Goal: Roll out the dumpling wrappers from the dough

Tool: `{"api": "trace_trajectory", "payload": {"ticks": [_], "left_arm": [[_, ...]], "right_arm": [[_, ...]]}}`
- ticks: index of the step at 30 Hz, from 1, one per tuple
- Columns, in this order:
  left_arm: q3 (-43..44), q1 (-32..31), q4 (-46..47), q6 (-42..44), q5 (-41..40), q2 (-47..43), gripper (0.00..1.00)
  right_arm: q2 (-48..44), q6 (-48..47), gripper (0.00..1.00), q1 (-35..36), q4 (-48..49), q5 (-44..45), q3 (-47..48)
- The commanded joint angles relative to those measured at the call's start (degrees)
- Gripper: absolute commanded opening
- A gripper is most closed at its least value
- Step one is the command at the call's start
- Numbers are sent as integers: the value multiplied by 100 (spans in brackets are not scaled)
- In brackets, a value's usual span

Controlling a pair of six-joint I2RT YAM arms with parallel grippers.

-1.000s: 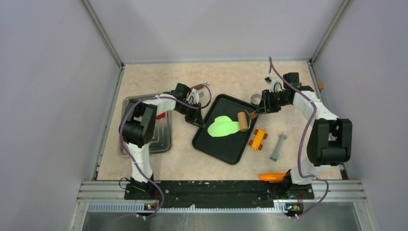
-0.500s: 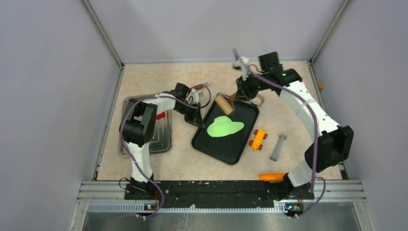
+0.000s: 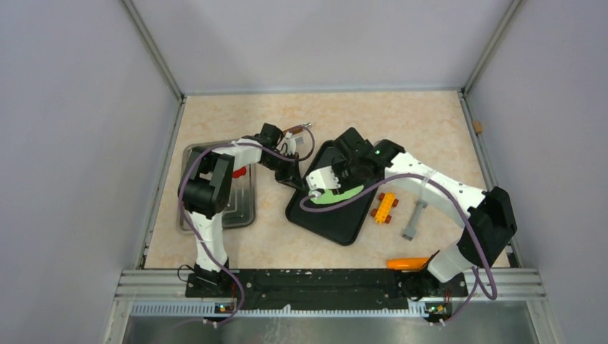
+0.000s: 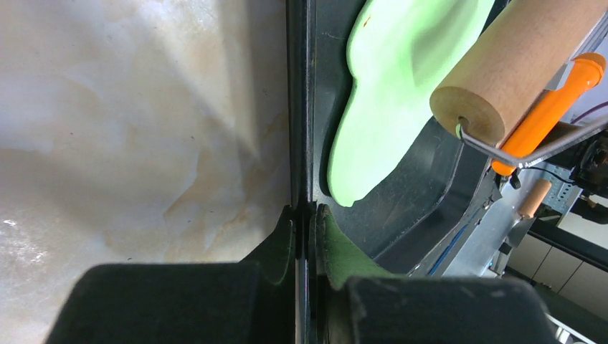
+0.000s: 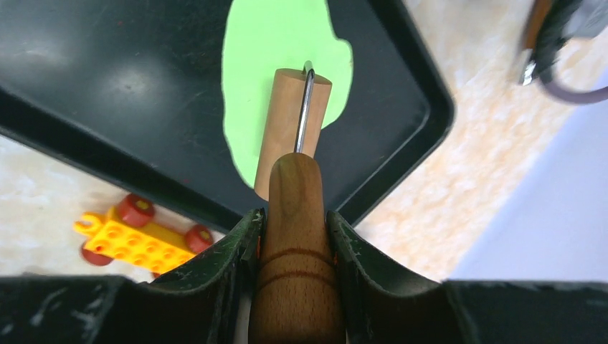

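A black tray (image 3: pixel 337 221) sits at a slant near the middle of the table (image 3: pixel 229 118). On the middle of its floor lies the dough (image 5: pixel 265 64) — a flattened, lime-green blob with an uneven outline.

The right end effector (image 5: pixel 294 236) reaches in from the table's right side and is pinched around the wooden handle of a rolling pin (image 5: pixel 290 136). The pin's wooden roller lies over one side of the dough; whether it presses down cannot be told.

The left end effector (image 4: pixel 305 236) is pressed together on the black tray's left rim, with one finger outside the rim and one inside.

Near the left edge of the table sits a shallow metal tray (image 3: pixel 244 211), with the left arm passing over it. Just right of the black tray is a yellow toy block (image 3: pixel 385 206) with red wheels, and beside that a grey bar (image 3: pixel 414 219). An orange piece (image 3: pixel 405 263) lies at the near edge — close to the right arm's base.
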Motion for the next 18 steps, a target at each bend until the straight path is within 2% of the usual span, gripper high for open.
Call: {"api": "trace_trajectory", "payload": {"ticks": [1, 6, 18], "left_arm": [[133, 29, 34, 30, 169, -76, 0], [103, 28, 36, 45, 162, -94, 0], [115, 35, 19, 36, 159, -67, 0]], "right_arm": [[-288, -611, 0, 296, 755, 289, 85], [-289, -495, 0, 389, 782, 21, 87], [82, -541, 0, 395, 1112, -293, -629]]}}
